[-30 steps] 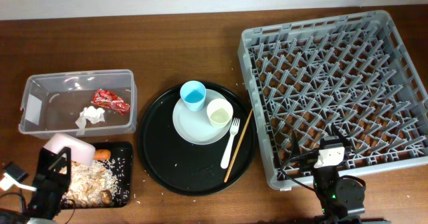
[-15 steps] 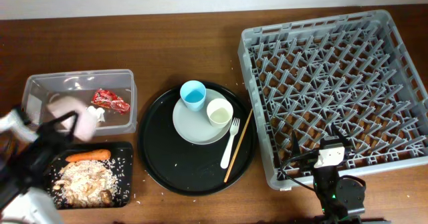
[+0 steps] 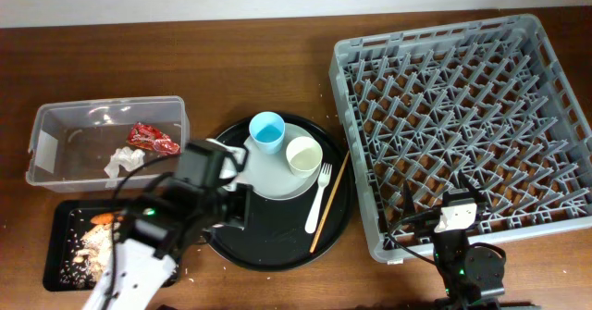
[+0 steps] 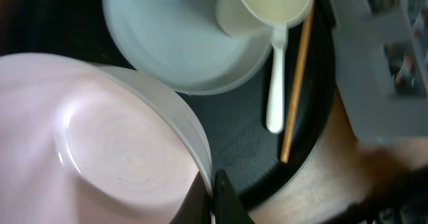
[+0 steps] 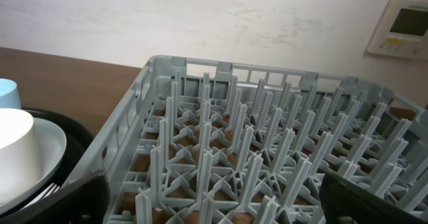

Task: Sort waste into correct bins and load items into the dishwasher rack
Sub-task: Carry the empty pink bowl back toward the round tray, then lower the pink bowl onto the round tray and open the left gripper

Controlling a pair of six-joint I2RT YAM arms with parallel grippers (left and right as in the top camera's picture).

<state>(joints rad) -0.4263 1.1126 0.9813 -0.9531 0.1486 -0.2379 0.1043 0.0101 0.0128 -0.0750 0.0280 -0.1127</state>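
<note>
Presently: left claw pinched tight on the rim of the bowl, which hangs over the 9 o'clock side of the round tray. The bowl's inside looks clean in the wrist view. Right claw spread wide, holding nothing, parked at the 6 o'clock edge of the rack.

Waste looks sorted: wrapper and tissue in the tub at 9 o'clock on the table. Scraps and a glimpse of carrot lie in the shallow tray at 8 o'clock. Rack bare, loading not begun. Step in hand, by my reading: bowl to round tray.

Next move calls for lowering the bowl onto the round tray beside the plate, then letting go.

Edges: blue cup and cream cup stand on the plate, close by that spot. Fork and chopsticks lie beyond, chopsticks reaching the tray's 3 o'clock rim. The rack's wall rises just beside that rim.

Room: every peg row free; the 12 o'clock half sits well apart from the right claw.
</note>
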